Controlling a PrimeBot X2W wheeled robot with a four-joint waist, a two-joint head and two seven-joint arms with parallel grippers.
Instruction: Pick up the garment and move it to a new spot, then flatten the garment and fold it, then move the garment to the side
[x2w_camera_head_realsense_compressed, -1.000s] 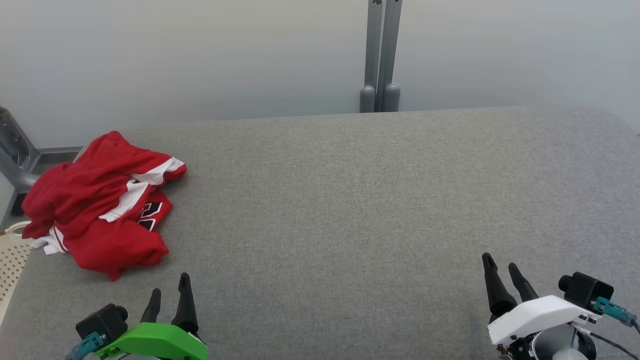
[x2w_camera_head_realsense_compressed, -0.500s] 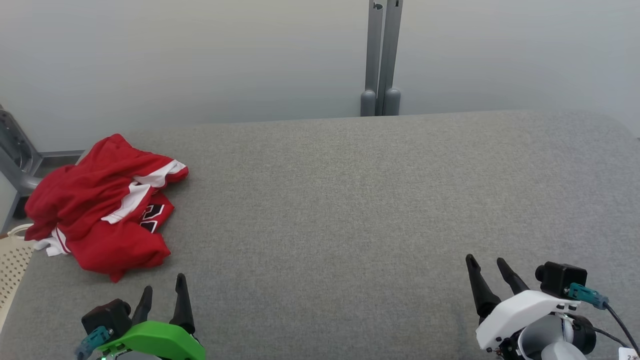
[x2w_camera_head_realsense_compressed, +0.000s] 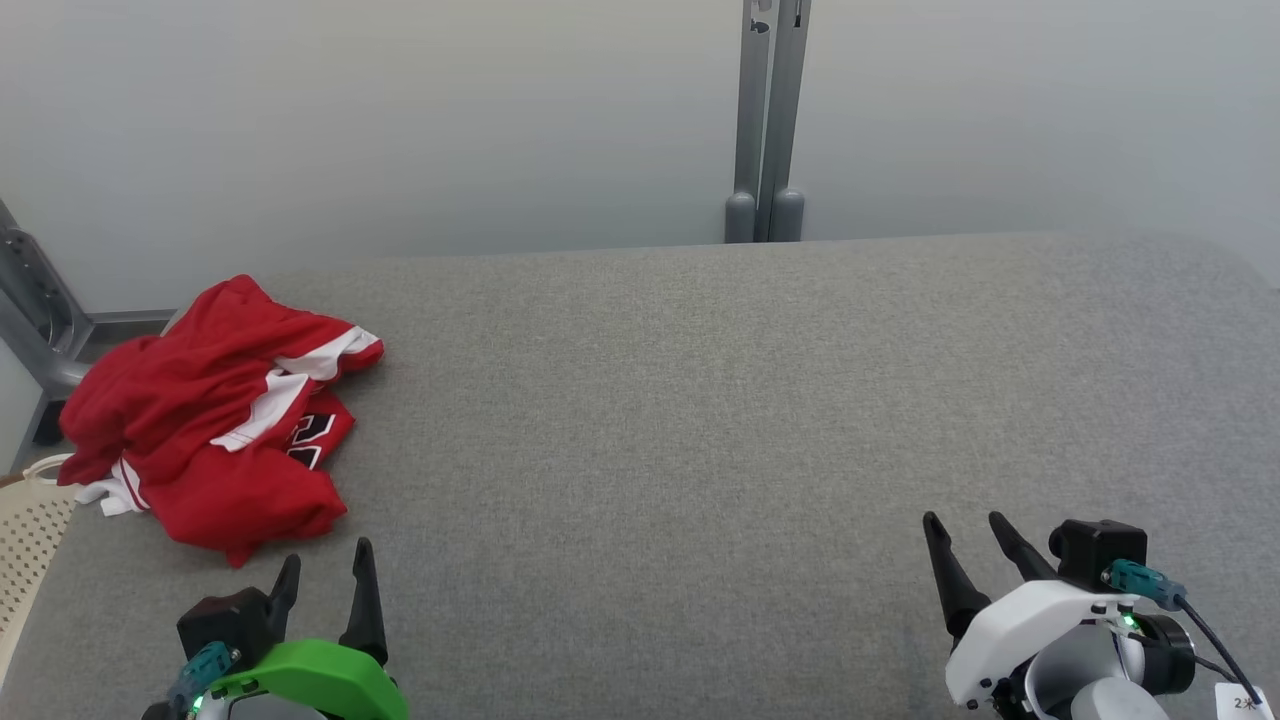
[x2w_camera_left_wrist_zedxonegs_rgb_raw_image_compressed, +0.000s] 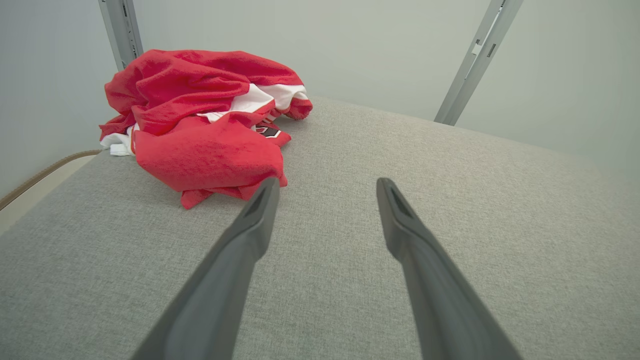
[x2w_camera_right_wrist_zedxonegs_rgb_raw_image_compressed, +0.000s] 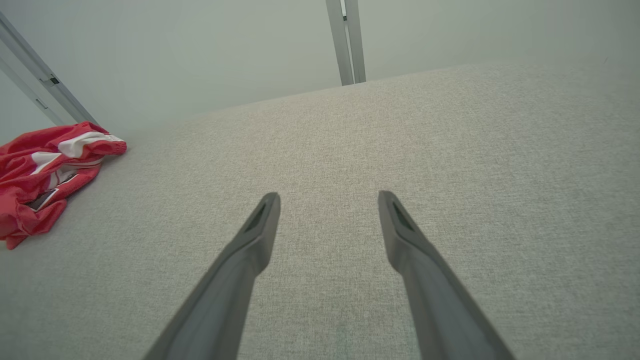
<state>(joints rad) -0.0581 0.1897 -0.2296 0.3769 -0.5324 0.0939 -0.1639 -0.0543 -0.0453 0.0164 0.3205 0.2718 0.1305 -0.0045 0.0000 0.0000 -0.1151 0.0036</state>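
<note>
A crumpled red garment (x2w_camera_head_realsense_compressed: 200, 420) with white trim and a dark number lies in a heap at the left end of the grey padded table (x2w_camera_head_realsense_compressed: 700, 400). My left gripper (x2w_camera_head_realsense_compressed: 325, 565) hovers open just in front of the heap, nothing between its fingers. From the left wrist, the garment (x2w_camera_left_wrist_zedxonegs_rgb_raw_image_compressed: 200, 120) lies ahead and to the left of the left gripper (x2w_camera_left_wrist_zedxonegs_rgb_raw_image_compressed: 325, 185), its near edge close to the left fingertip. My right gripper (x2w_camera_head_realsense_compressed: 965, 522) stands open and empty over bare table at the lower right. Seen from the right wrist, the garment (x2w_camera_right_wrist_zedxonegs_rgb_raw_image_compressed: 45, 175) is far left of the right gripper (x2w_camera_right_wrist_zedxonegs_rgb_raw_image_compressed: 327, 196).
A grey metal post (x2w_camera_head_realsense_compressed: 765, 120) stands behind the table's far edge against a pale wall. Another metal frame (x2w_camera_head_realsense_compressed: 40, 310) rises at the far left. A cream perforated basket (x2w_camera_head_realsense_compressed: 25, 530) sits below the table's left edge.
The head camera has shifted, so the whole scene sits lower in the picture. Both grippers have risen slightly; the right one has also moved a little left. The garment lies unchanged.
</note>
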